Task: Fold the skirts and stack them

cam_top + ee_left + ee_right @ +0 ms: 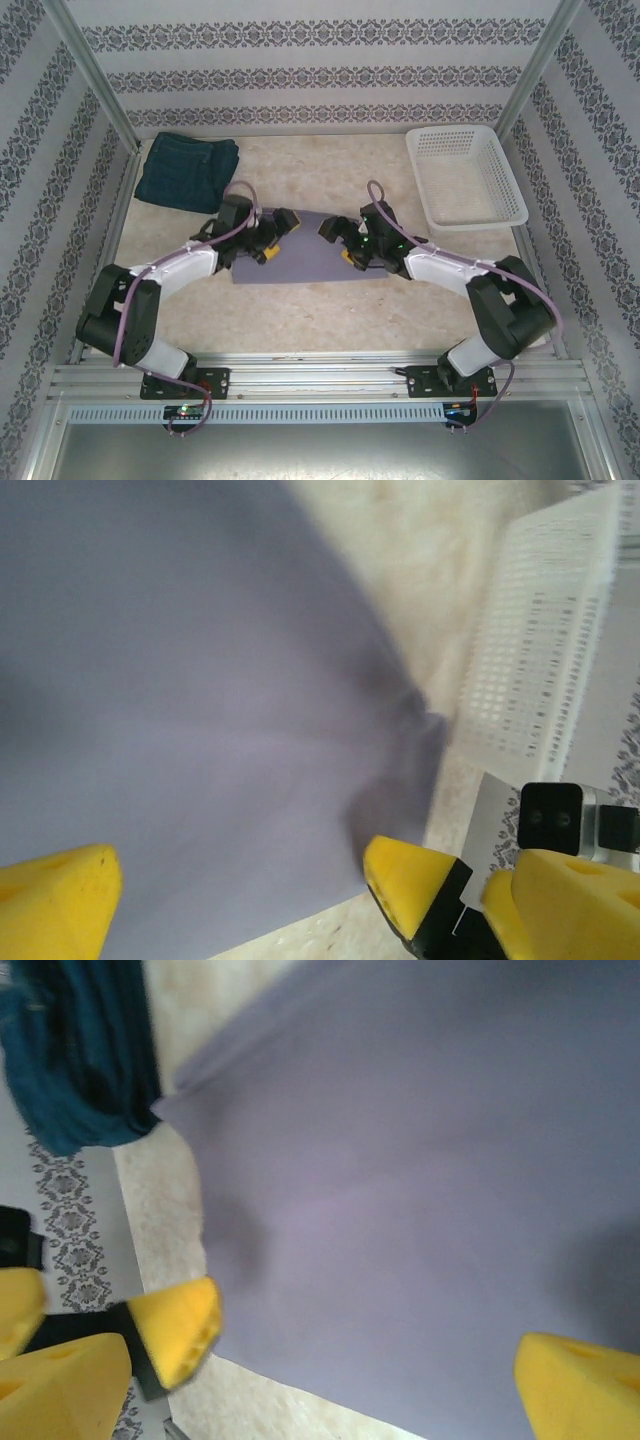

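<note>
Lavender-grey skirt (310, 265) lies flat on the middle of the worktop (330, 315) in the top view. Its long axis runs left to right, parallel to the near edge. A folded denim skirt (187, 172) sits close by at the far left, and a white basket (480, 218) stands at the far right. The left end effector (280, 238) hangs over the skirt's left part and the right end effector (336, 245) over its right part. Both have their jaws wide and hold nothing.

In the left wrist view the cloth (200, 710) spreads smooth beneath the open jaws, and its edge falls just beside the right-hand fingertip (400, 880). The picture is blurred, so which end is the waistband cannot be told, though a slight pucker shows at one corner.

In the right wrist view the lavender-grey skirt (420, 1190) fills the space between the spread fingertips (175, 1325), with the denim skirt (80, 1060) beyond its far corner.

The step in hand looks to be folding this skirt. It would probably go best if each end effector came down on a matching edge and pinched one layer only. They should then lift together and carry the cloth across the short axis, so that the edges meet squarely without dragging the rest.
</note>
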You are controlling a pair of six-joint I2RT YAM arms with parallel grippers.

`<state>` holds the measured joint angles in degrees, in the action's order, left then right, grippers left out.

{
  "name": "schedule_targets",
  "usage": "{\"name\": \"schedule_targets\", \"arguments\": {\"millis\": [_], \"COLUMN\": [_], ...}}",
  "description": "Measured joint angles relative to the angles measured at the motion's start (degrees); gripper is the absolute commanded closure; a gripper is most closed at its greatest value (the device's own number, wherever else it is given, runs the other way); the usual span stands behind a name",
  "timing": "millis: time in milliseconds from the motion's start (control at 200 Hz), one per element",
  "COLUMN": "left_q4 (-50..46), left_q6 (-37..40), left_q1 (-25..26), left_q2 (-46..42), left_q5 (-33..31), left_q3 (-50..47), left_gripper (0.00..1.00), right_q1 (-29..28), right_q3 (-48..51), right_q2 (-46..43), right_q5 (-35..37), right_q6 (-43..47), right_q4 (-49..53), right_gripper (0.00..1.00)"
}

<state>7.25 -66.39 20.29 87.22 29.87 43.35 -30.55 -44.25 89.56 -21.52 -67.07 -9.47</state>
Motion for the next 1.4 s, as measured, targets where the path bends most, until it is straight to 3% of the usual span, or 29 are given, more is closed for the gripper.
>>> {"name": "schedule_targets", "arguments": {"millis": [155, 370, 565, 864, 1134, 1239, 1399], "left_q4": [7.32, 8.76, -0.13, -8.79, -17.25, -21.75, -28.44], "left_q6": [-5.31, -4.63, -2.58, 4.50, 8.33, 13.00, 24.06], "left_q1": [-0.70, -4.02, -5.25, -5.42, -8.68, -8.76, -9.99], "left_q2": [3.80, 1.20, -2.38, -5.07, -5.11, -5.16, -1.38], "left_q5": [0.04, 0.11, 0.02, -4.96, -7.72, -9.53, -12.20], "left_q3": [-5.09, -9.05, -7.43, -0.20, -3.52, 0.46, 11.21], "left_gripper": [0.00, 0.00, 0.00, 0.00, 0.00, 0.00, 0.04], "right_q1": [0.07, 3.52, 5.42, 5.05, 13.35, 16.79, 19.10], "right_q3": [0.94, 2.69, 0.83, -4.31, -6.16, -7.69, -9.07], "right_q2": [4.00, -1.05, -5.46, 1.46, -0.13, -1.33, 1.25], "right_q5": [-0.90, 1.73, 5.46, 2.71, 2.12, -0.28, -3.89], "right_q6": [-3.30, 1.68, 7.30, 9.03, 20.00, 25.99, 32.50], "right_q4": [-1.36, 8.72, 18.38, 15.37, 26.58, 29.09, 30.73], "right_gripper": [0.02, 0.02, 0.02, 0.02, 0.03, 0.08, 0.28]}}
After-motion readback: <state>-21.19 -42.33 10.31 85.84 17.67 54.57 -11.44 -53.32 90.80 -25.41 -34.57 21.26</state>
